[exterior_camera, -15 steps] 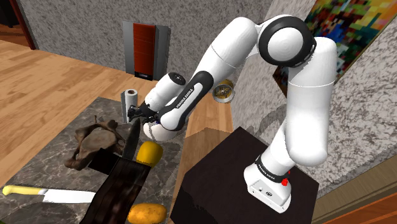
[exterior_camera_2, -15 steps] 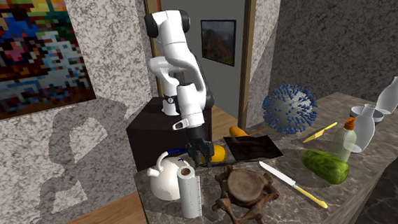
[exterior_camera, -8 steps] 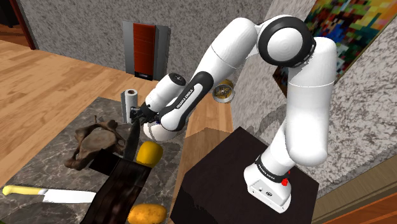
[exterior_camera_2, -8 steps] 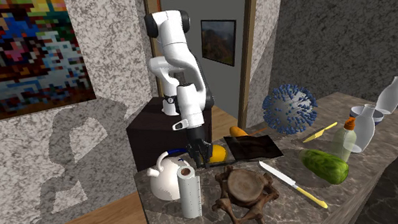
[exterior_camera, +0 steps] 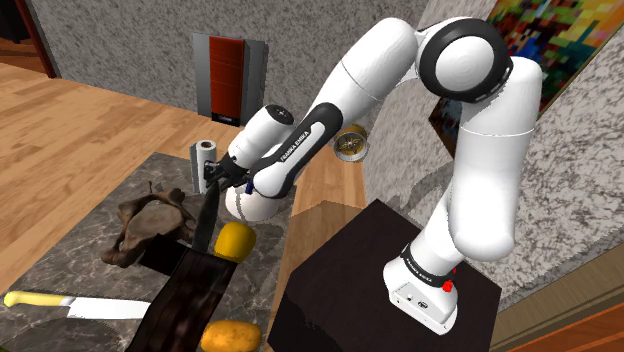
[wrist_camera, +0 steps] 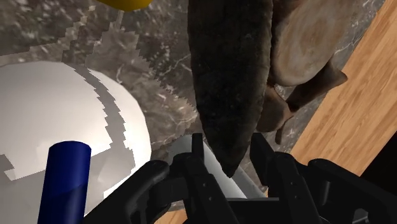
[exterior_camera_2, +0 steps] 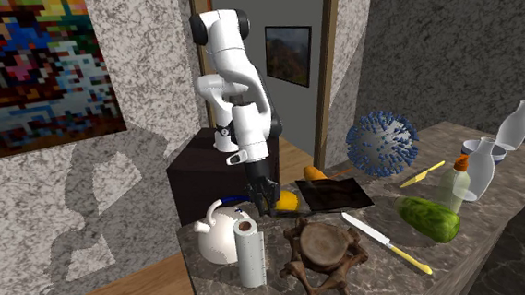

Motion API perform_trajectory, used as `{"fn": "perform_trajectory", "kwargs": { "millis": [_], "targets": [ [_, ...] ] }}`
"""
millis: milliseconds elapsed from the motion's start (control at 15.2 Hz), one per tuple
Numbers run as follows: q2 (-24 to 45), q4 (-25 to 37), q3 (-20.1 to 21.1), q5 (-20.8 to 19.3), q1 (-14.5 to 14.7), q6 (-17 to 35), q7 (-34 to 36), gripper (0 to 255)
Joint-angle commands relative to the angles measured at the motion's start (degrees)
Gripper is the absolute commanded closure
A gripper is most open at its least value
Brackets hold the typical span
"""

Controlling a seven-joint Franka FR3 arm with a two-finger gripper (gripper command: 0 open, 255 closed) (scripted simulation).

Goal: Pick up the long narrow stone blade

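1. Up a touch since a second ago: the arm's elbow has risen and the jaws have come slightly higher, taking the stone blade (wrist_camera: 229, 83) with them.
2. Those jaws are pinching the blade's narrow tip from both sides. The rest of the long, dark blade hangs away beneath them toward the desk (wrist_camera: 146, 38).
3. To my eye the grasp is made and the lift begun. From the shoulder view I cannot tell whether the blade's far end has cleared the dark tray (exterior_camera: 190, 300) under it, so some raising seems left.
4. Just beside the jaws sits a white kettle (wrist_camera: 63, 108) with a blue handle. Past the blade are a wooden stand (wrist_camera: 312, 44) and a yellow fruit (exterior_camera: 235, 240).
5. Lettering along the forearm (exterior_camera: 300, 148) looks like "FRANKA EMIKA". I can read nothing else.
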Motion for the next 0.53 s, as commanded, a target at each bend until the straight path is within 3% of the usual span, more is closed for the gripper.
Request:
{"fn": "perform_trajectory", "kwargs": {
  "millis": [0, 462],
  "targets": [
    [-1.6, -0.4, 0.3, 0.1, -0.3, -1.2, 0.0, 255],
    [-6.7, -0.9, 1.2, 0.5, -1.2, -5.8, -0.1, 255]
  ]
}}
